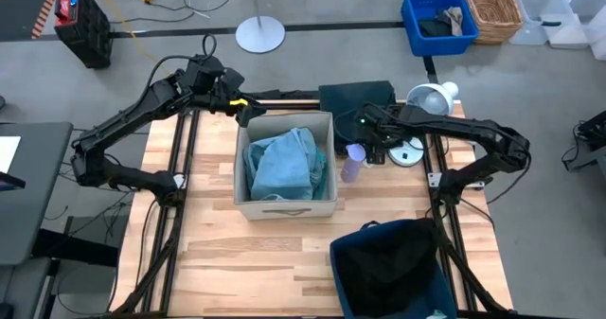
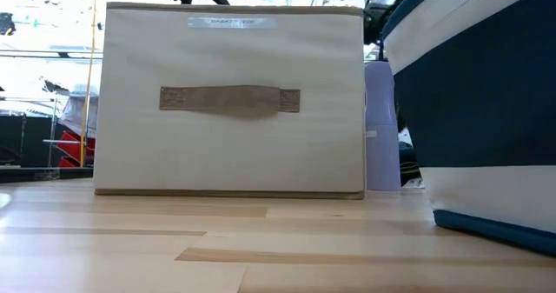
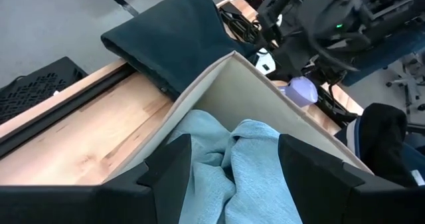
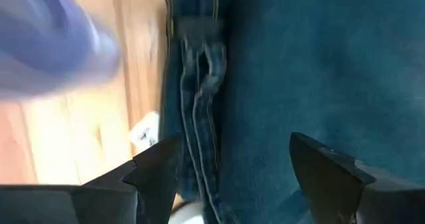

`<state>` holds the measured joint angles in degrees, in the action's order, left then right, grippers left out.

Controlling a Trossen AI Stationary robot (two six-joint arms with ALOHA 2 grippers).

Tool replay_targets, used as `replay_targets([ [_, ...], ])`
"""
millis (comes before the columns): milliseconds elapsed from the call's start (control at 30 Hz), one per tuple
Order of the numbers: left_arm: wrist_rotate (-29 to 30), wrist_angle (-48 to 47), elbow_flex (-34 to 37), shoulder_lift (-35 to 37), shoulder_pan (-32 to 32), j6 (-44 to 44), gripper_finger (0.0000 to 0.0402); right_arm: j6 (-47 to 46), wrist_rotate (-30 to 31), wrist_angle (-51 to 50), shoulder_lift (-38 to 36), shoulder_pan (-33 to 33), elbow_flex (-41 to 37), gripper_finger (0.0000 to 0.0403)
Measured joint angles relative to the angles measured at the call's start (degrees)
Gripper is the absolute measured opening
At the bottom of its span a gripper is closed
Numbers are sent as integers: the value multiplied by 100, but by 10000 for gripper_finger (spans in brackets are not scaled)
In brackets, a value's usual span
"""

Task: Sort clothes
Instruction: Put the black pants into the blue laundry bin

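At the far edge of the surface [image 1: 208, 262], by the box's far right corner, lies the dark green garment [image 1: 355, 97]. That's the one I'd go for next. My right end effector [image 4: 226, 164] is nearly on top of it: its wrist cam is filled w/ dark cloth and a stitched seam running straight away between the fingers, so the garment sits directly ahead and under the tips, not off to a side. Fingers [image 4: 156, 167] spread wide, nothing between them.

Left end effector [image 3: 232, 164] hovers over the box's far left corner, fingers also apart and empty, looking down on the pale blue garment [image 1: 282, 163] already bunched inside the box. From there the green piece is beyond the box wall, twd the right arm. So the right arm is clearly nearer; I judge the pick is its job.

Long axis of the green piece runs roughly left-right along the far edge in the overhead cam. Black garment [image 1: 388, 257] is in the navy bin [image 1: 346, 281] at the near right corner. A lilac bottle [image 1: 352, 163] stands just right of the box, close to the right arm's path; could get knocked.
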<state>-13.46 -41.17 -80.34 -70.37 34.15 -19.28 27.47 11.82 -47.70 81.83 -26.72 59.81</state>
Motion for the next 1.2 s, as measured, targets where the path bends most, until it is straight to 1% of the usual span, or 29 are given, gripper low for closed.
replay_targets([
  [167, 6, -4, 0, 0, 0, -78, 219, 347, -71, 105, 242, -5, 0, 291],
  [400, 31, -9, 0, 0, 0, -136, 219, 386, -127, 156, 344, -99, -1, 291],
  [633, 71, -9, 0, 0, 0, -136, 219, 296, -527, 279, 362, -261, -15, 291],
  [1000, 93, -9, 0, 0, 0, -136, 219, -73, -577, 659, 358, 148, -38, 291],
  [1200, 91, -11, 0, 0, 0, -136, 219, -269, -549, 764, 47, 210, -46, 291],
])
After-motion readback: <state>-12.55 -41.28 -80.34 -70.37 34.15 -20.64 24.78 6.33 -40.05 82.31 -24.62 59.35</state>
